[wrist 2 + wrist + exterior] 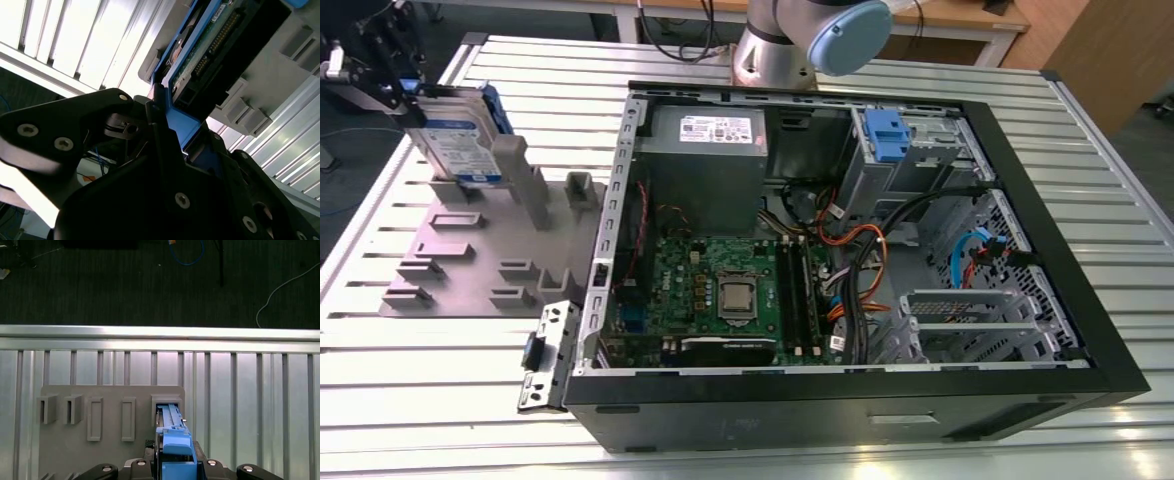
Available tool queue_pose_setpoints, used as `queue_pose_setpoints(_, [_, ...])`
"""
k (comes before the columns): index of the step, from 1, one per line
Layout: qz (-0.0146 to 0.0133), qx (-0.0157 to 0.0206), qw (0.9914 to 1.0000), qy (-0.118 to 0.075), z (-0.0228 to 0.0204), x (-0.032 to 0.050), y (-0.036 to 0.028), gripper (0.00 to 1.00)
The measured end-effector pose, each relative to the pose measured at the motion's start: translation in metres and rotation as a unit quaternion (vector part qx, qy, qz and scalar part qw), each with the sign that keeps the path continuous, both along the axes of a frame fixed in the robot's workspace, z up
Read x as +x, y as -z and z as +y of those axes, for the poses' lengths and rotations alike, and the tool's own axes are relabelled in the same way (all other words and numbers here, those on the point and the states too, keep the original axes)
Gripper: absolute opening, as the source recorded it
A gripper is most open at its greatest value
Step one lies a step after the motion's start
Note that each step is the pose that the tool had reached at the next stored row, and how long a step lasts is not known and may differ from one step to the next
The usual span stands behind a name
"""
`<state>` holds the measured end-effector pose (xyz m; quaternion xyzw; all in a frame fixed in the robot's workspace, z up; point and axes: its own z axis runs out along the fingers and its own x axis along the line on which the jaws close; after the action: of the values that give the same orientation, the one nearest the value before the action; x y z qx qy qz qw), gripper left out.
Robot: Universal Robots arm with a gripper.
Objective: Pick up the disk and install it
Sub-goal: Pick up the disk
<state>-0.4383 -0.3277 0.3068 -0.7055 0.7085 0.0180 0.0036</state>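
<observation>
The disk stands upright on edge at the back of the grey fixture plate, at the exterior view's left; its white-and-blue label faces the camera and a blue bracket frames it. My gripper grips its upper end from the left, shut on it. In the second wrist view the black fingers clamp the blue bracket, with the disk's green circuit board beyond them. In the first wrist view the disk is seen end-on over a slot of the plate. Whether its lower edge still rests in the slot is unclear.
An open black computer case lies on the slatted metal table, right of the plate. Inside are a motherboard, a grey power supply, loose cables and a drive bay with a blue clip. The arm's base stands behind the case.
</observation>
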Motion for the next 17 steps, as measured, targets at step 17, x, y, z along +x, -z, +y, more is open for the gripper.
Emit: queue_pose_setpoints(17, [0.0001, 0.0000, 1.00000, 0.000, 0.0000, 0.0000, -0.0038, 0.36])
